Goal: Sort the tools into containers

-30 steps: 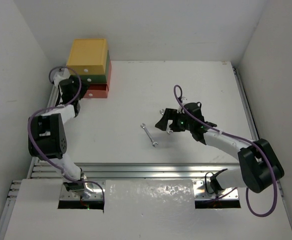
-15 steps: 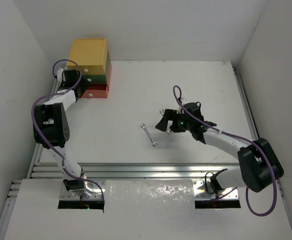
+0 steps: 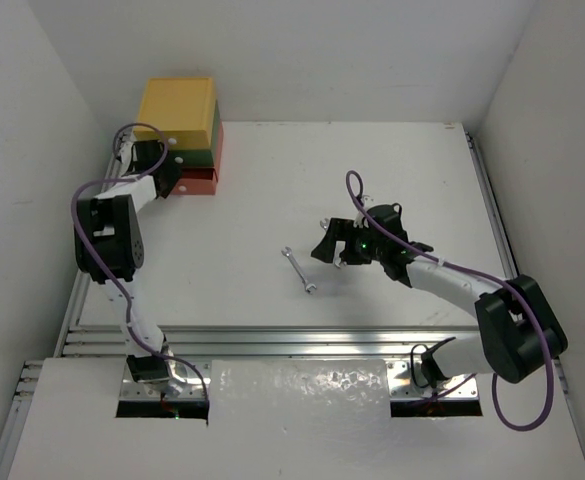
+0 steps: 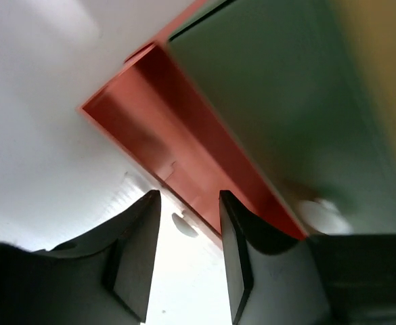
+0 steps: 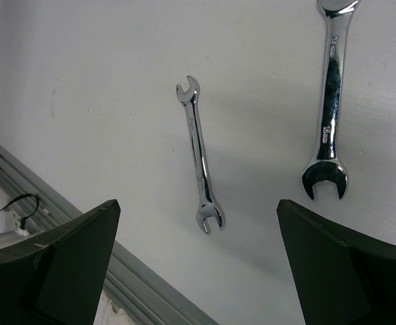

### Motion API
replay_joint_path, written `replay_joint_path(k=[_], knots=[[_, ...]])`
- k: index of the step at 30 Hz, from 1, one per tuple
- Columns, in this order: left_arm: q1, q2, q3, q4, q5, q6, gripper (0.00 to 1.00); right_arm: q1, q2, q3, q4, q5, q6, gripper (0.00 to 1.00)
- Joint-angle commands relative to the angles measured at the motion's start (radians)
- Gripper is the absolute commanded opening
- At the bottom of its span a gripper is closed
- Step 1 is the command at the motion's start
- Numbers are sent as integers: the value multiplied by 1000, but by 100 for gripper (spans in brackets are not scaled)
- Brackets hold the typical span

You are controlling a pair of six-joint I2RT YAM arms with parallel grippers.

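Left wrist: left jaws part-open, empty, at red-orange drawer (image 4: 184, 149). Right jaws wide, empty, over wrenches (image 5: 199, 162).

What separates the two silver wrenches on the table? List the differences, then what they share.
Size: the farther wrench only looks shorter and thinner than the nearer wrench. Ends: the farther wrench shows an open jaw at both ends; the nearer wrench shows one, its far end cut off by the right wrist view's edge. Shared: both are shiny silver, lie flat on the white table, apart, roughly parallel.
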Motion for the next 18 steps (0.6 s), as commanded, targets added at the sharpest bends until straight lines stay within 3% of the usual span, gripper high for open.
replay_joint_path(k=[1, 4, 7, 18], knots=[[1, 15, 25, -18, -6, -9, 37, -3, 5, 41, 34, -9, -13, 99], [1, 4, -8, 3, -3, -15, 35, -3, 5, 41, 34, -12, -11, 99], [3, -22, -25, 0, 3, -18, 17, -3, 1, 38, 34, -11, -11, 99], [1, -186, -214, 86, 26, -41, 18, -3, 4, 35, 42, -26, -3, 99]])
